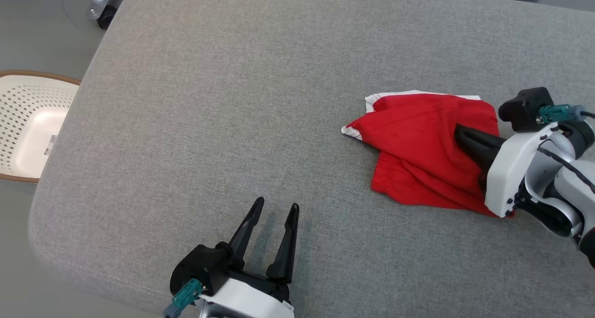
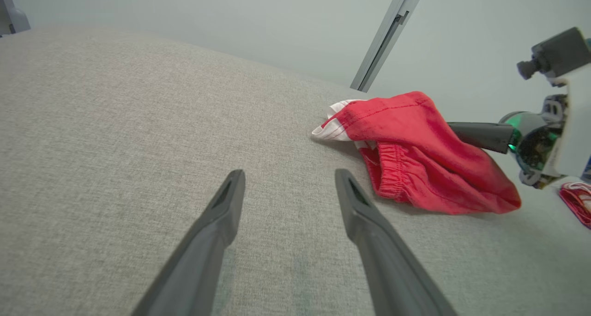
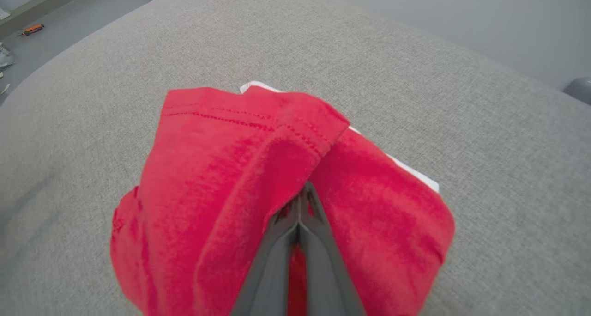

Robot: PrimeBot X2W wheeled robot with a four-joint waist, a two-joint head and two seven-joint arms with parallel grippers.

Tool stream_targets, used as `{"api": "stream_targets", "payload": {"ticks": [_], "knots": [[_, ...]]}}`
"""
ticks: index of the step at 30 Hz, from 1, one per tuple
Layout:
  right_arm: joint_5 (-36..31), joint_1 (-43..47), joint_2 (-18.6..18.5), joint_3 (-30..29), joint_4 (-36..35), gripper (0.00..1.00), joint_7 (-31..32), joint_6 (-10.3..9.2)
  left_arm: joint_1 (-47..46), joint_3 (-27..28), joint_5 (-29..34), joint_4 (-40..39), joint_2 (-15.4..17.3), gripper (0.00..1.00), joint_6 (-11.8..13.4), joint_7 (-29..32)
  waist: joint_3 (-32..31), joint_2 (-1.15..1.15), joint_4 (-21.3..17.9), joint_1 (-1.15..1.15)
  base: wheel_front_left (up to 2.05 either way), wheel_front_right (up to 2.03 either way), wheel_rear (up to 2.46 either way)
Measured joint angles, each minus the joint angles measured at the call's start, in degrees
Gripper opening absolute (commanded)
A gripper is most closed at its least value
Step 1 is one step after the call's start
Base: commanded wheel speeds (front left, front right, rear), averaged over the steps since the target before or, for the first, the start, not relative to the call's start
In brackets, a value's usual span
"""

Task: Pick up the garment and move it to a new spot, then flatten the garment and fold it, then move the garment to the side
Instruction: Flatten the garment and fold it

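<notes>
The left gripper (image 1: 277,203) hovers low over the near edge of the grey cushion (image 1: 223,85), its jaws spread wide with nothing between them. It is well apart from the garment (image 1: 418,141).

Further out and to the right, the right gripper (image 1: 458,131) is clamped tight on the red cloth. The right wrist view shows its fingers (image 3: 281,242) pressed together with fabric pinched between them. The garment is bunched, tented up at the grip, and its lower edge rests on the cushion. An elastic waistband (image 2: 390,168) and a white trim (image 2: 330,129) show at its left side.

Judging by this, the work looks early. The cloth is gripped for carrying but is neither flat nor neatly folded, so flattening, folding and the last move aside all seem to be left. It could also be a loose fold on its way to the side; the frames do not settle that.

Beyond the cushion's left edge a white basket (image 1: 18,99) sits on the floor.
</notes>
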Motion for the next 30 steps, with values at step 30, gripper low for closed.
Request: {"api": "stream_targets", "payload": {"ticks": [30], "knots": [[0.90,7.10,3.52,5.66,-6.71,0.00,0.56,0.00,1.99,1.96,0.53,1.16,0.01,1.00,-0.16,0.00,-4.28,0.00,0.08,0.00,0.00,0.00,0.00]]}}
